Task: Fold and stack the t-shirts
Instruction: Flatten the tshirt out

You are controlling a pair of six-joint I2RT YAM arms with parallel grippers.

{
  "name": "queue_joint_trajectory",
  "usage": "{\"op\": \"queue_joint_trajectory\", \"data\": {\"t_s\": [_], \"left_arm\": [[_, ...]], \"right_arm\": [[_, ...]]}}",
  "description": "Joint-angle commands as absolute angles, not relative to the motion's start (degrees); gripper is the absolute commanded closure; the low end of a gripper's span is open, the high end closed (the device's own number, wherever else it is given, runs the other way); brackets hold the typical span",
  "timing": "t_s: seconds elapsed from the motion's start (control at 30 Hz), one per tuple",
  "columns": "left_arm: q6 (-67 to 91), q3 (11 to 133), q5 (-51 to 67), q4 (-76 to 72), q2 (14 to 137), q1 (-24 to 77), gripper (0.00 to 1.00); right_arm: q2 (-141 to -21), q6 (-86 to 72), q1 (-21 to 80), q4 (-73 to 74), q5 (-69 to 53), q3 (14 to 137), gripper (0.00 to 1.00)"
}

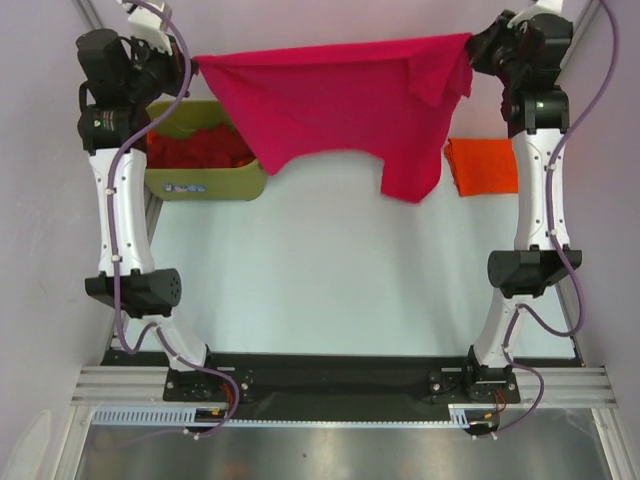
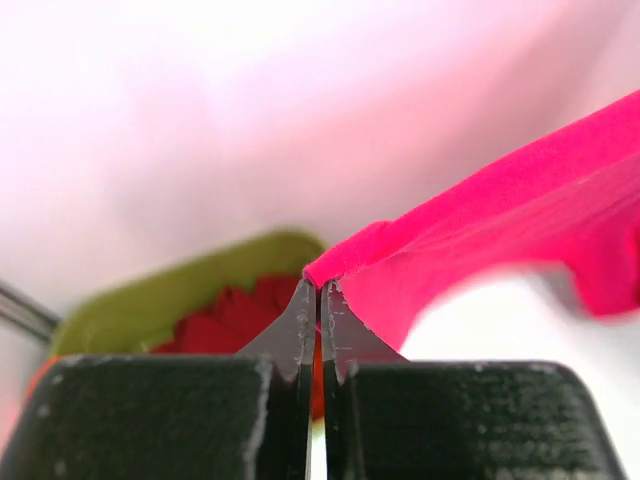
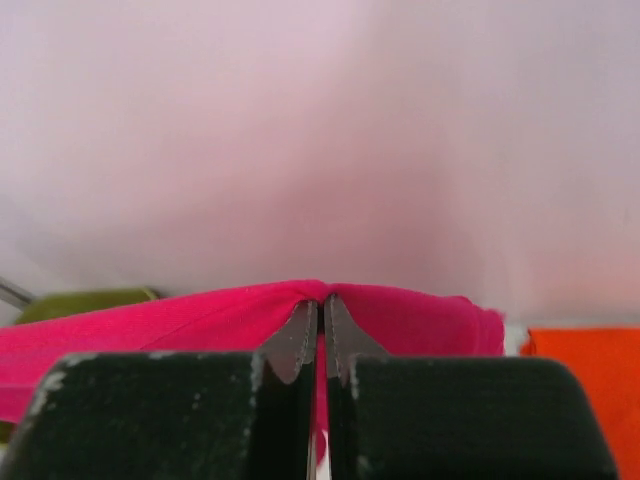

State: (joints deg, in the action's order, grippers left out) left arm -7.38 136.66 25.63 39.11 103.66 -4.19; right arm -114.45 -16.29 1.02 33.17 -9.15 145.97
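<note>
The crimson-pink t-shirt [image 1: 330, 100] hung in the air over the far part of the bench [image 1: 320, 280], spread broadside between the two arms. Its top edge was pulled into a nearly straight line from one end effector to the other. The body of the shirt draped below that line, a longer portion fell lowest toward the right side, and a flap of cloth lay doubled over close to the right-hand grip. From above it could not be told whether the lowest part touched the bench. The left end effector [image 1: 193, 65] was clamped on the shirt's left corner; in the left wrist view its two fingers met with only a thin pinch of pink cloth at their tips. The right end effector [image 1: 470, 42] was closed in the same way on the shirt's right corner, and the right wrist view showed the cloth bunched over the meeting fingertips. At the far left of the bench, just beside the left arm and partly under the hanging shirt, sat an olive-green plastic bin [image 1: 205, 187] with dark red t-shirts [image 1: 200, 150] crumpled inside it. At the far right, an orange t-shirt [image 1: 482, 165] lay folded flat on the bench, just beside the right arm, near the hanging shirt's lowest part.
</note>
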Motion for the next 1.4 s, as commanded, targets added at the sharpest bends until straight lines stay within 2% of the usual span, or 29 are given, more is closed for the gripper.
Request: {"op": "queue_joint_trajectory", "data": {"t_s": [0.0, 0.17, 0.27, 0.3, 0.33, 0.43, 0.47, 0.57, 0.67, 0.8, 0.97, 1.07, 1.17, 1.2, 1.27, 1.37], "left_arm": [[-5.19, 138.00, 24.42, 31.47, 100.64, -4.66, 1.00], [-6.67, 128.87, 28.03, 29.45, 97.48, -4.66, 1.00], [-9.66, 117.37, 29.44, 28.66, 93.09, -4.66, 1.00], [-10.54, 109.76, 29.97, 28.04, 91.68, -4.57, 1.00], [-11.68, 105.60, 30.32, 27.34, 88.54, -4.57, 1.00], [-16.42, 89.77, 32.77, 27.42, 82.73, -4.57, 1.00], [-19.31, 86.26, 33.39, 28.29, 81.75, -4.40, 1.00], [-24.85, 75.00, 34.27, 33.73, 78.59, -4.31, 1.00], [-28.81, 66.99, 34.01, 40.06, 77.79, -4.39, 1.00], [-32.78, 58.12, 31.56, 43.24, 76.99, -4.39, 1.00], [-34.28, 54.32, 28.13, 42.45, 77.17, -4.39, 1.00], [-33.84, 54.75, 27.95, 41.57, 77.25, -4.39, 1.00], [-33.49, 54.84, 28.04, 41.13, 77.87, -4.39, 1.00], [-33.49, 54.76, 27.95, 40.96, 77.87, -4.31, 1.00], [-33.14, 54.58, 27.69, 40.34, 77.96, -4.39, 1.00], [-33.05, 54.58, 27.51, 39.90, 77.96, -4.39, 1.00]], "right_arm": [[-107.15, -18.90, 0.44, 16.38, -7.30, 143.28, 1.00], [-104.87, -14.51, 0.44, 19.77, -12.20, 139.33, 1.00], [-100.56, -9.59, 0.87, 21.88, -14.15, 125.81, 1.00], [-96.37, -8.62, 2.10, 21.80, -12.50, 120.46, 1.00], [-94.24, -6.53, 2.81, 21.36, -11.78, 110.14, 1.00], [-85.21, -4.40, 5.62, 19.34, -8.80, 93.83, 1.00], [-83.34, -4.13, 6.23, 19.25, -8.44, 84.03, 1.00], [-77.36, -5.36, 7.47, 21.17, -8.17, 69.41, 1.00], [-73.13, -7.73, 7.73, 24.85, -7.65, 59.28, 1.00], [-71.46, -9.66, 8.96, 27.60, -5.81, 52.23, 1.00], [-78.63, -10.02, 16.32, 25.93, -2.56, 52.55, 1.00], [-85.40, -9.93, 20.20, 25.93, -0.71, 59.30, 1.00], [-94.90, -10.46, 23.02, 28.21, 1.74, 68.62, 0.88], [-97.01, -10.28, 23.64, 29.26, 2.37, 70.90, 0.80], [-102.38, -10.90, 23.99, 32.15, 3.16, 77.57, 0.71], [-103.28, -11.77, 24.34, 33.92, 3.16, 80.68, 0.64]]}}
